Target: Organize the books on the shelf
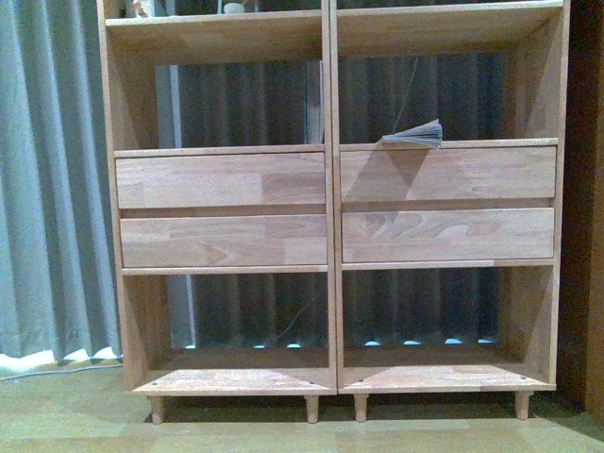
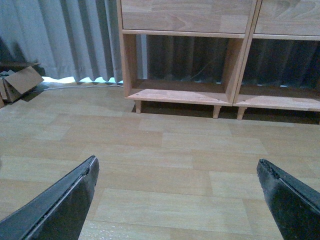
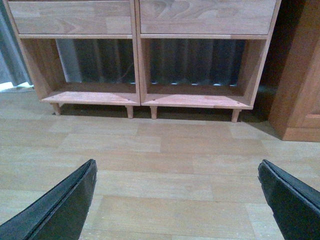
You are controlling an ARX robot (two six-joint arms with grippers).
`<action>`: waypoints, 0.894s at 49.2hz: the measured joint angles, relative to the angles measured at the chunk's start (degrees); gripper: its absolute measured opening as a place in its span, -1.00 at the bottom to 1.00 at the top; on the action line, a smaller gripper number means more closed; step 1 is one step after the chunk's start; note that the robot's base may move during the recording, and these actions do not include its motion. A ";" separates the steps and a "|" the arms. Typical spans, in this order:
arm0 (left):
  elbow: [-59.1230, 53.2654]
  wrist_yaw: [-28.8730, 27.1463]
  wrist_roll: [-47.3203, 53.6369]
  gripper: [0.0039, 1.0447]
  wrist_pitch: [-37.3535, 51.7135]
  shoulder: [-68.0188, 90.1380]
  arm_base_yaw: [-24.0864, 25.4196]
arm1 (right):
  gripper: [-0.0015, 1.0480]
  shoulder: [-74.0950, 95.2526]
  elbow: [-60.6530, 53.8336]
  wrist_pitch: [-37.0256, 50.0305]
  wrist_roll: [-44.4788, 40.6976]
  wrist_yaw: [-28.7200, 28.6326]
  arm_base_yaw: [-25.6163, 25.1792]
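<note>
The light-brown wooden shelf (image 1: pixel 330 208) fills the front view, with four drawer fronts and open compartments above and below. A thin paperback (image 1: pixel 415 135) lies flat with fanned pages on the board of the middle right compartment. A tall thin book (image 1: pixel 314 102) stands upright against the centre divider in the middle left compartment. Neither arm shows in the front view. My left gripper (image 2: pixel 177 172) is open and empty above the floor, facing the shelf's lower left compartment (image 2: pixel 180 65). My right gripper (image 3: pixel 177 172) is open and empty above the floor, facing the shelf's bottom compartments (image 3: pixel 145 65).
Grey curtains (image 1: pixel 52 179) hang behind and left of the shelf. A cardboard box (image 2: pixel 17 82) lies on the floor at the left. A brown wooden cabinet (image 3: pixel 300 75) stands right of the shelf. Small objects (image 1: pixel 231 8) sit on the top board. Wooden floor (image 3: pixel 165 165) lies before the shelf.
</note>
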 joint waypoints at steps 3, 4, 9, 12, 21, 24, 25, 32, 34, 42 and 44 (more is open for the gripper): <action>0.00 0.00 0.00 0.86 0.00 0.00 0.00 | 0.86 0.00 0.00 0.00 0.00 0.00 0.00; 0.00 0.00 0.00 0.86 0.00 0.00 0.00 | 0.86 0.00 0.00 0.00 0.00 0.00 0.00; 0.00 0.00 0.00 0.86 0.00 0.00 0.00 | 0.86 0.00 0.00 0.00 0.00 0.00 0.00; 0.00 0.00 0.00 0.86 0.00 0.00 0.00 | 0.86 0.00 0.00 0.00 0.00 0.00 0.00; 0.00 -0.02 0.00 0.86 0.00 0.00 0.00 | 0.86 0.00 0.00 0.00 0.00 0.00 0.00; 0.00 0.00 0.00 0.86 0.00 0.00 0.00 | 0.86 0.00 0.00 0.00 0.00 0.00 0.00; 0.00 0.00 0.00 0.86 0.00 0.00 0.00 | 0.86 0.00 0.00 0.00 0.00 0.00 0.00; 0.00 0.00 0.00 0.86 0.00 0.00 0.00 | 0.86 0.00 0.00 0.00 0.00 -0.02 0.00; 0.00 0.00 0.00 0.86 0.00 0.00 0.00 | 0.86 0.00 0.02 0.00 0.00 0.00 0.00; 0.00 0.00 0.00 0.86 0.00 0.00 0.00 | 0.86 0.00 0.00 0.00 0.00 0.00 0.00; 0.00 0.00 0.00 0.86 0.00 0.00 0.00 | 0.86 0.00 0.00 0.00 0.00 -0.02 0.00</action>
